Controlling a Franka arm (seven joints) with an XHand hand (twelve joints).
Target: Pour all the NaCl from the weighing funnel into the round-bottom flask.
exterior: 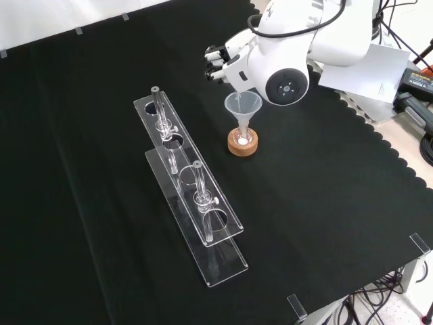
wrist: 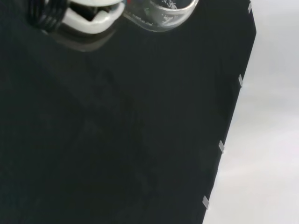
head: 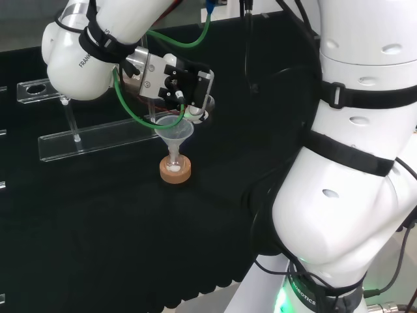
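Clear glass weighing funnel (wrist: 161,14), a small scoop-like vessel w/ white grains stuck to its inside wall, sits in the black and white robot hand (head: 176,81); in the wrist view its rounded end pokes out beside a fingertip (wrist: 88,21). Hand's fingers are curled round it, so it's grasping the funnel, held just above the rim of a clear cone-shaped funnel (head: 174,132). That cone funnel stands upright w/ its stem down in the neck of a small clear round-bottom flask (head: 174,163), and the flask sits in a round cork ring stand (head: 175,172) on the black cloth (exterior: 325,196). White powder shows at the flask's bottom in the front view. Whether anything is falling right now, can't tell.

Front view: hand (exterior: 220,62) comes in from the top, partly behind the arm's white link w/ the round grey cap (exterior: 287,84), directly over the cone funnel (exterior: 242,108) and cork stand (exterior: 242,144).

Left of the stand in the front view, near but apart, stands a clear acrylic two-tier rack (exterior: 196,210) w/ round holes, carrying glass tubes upright. Head view shows the same rack (head: 98,138) farther back, left of the flask.
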